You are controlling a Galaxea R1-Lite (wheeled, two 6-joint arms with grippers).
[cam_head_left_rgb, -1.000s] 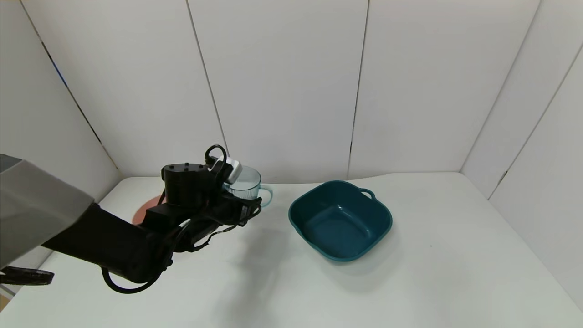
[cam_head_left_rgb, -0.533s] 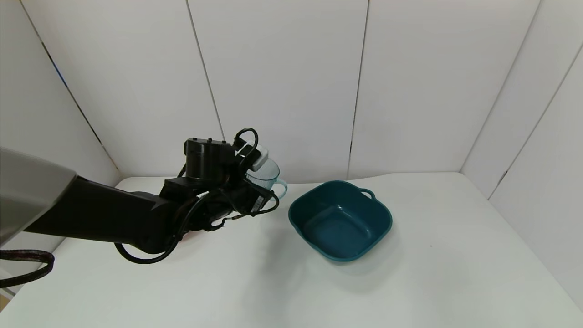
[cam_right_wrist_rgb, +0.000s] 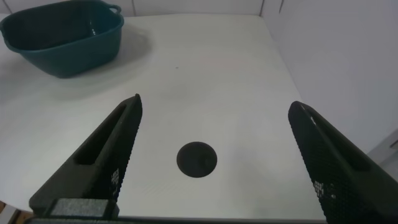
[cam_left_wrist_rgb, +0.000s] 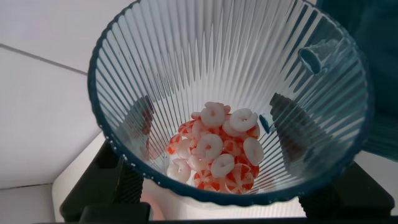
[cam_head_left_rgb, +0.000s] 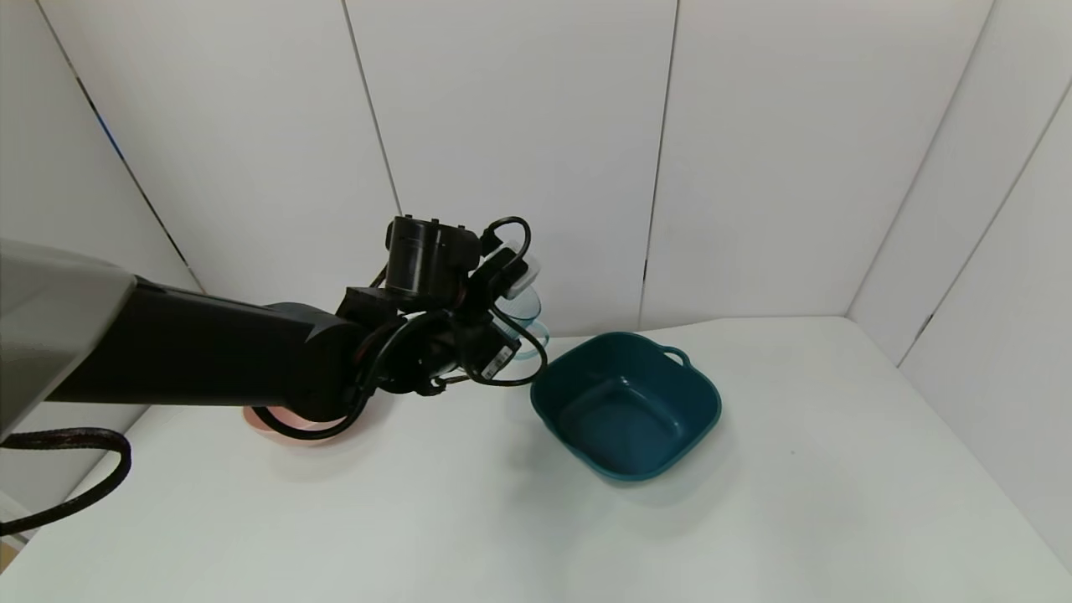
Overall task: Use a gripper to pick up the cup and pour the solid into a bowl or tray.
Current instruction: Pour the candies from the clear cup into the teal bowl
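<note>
My left gripper (cam_head_left_rgb: 509, 325) is shut on the pale-blue ribbed cup (cam_head_left_rgb: 528, 310) and holds it raised above the table, just left of the dark teal basin (cam_head_left_rgb: 624, 410). In the left wrist view I look down into the cup (cam_left_wrist_rgb: 230, 68). The orange-red and white solid (cam_left_wrist_rgb: 217, 155) lies heaped at its bottom. The dark fingers (cam_left_wrist_rgb: 292, 121) show through the cup wall on both sides. The basin's edge (cam_left_wrist_rgb: 380, 93) shows beyond the cup. My right gripper (cam_right_wrist_rgb: 216, 102) is open and empty over the table's near right part, with the basin (cam_right_wrist_rgb: 62, 37) far off.
A round pink bowl (cam_head_left_rgb: 289, 423) sits on the table under my left arm. White walls close the table at the back and both sides. A black round mark (cam_right_wrist_rgb: 196, 159) lies on the table below my right gripper.
My left gripper has lifted the cup and carried it to the right, toward the basin. The pink bowl has come more into view. The basin has not moved.
</note>
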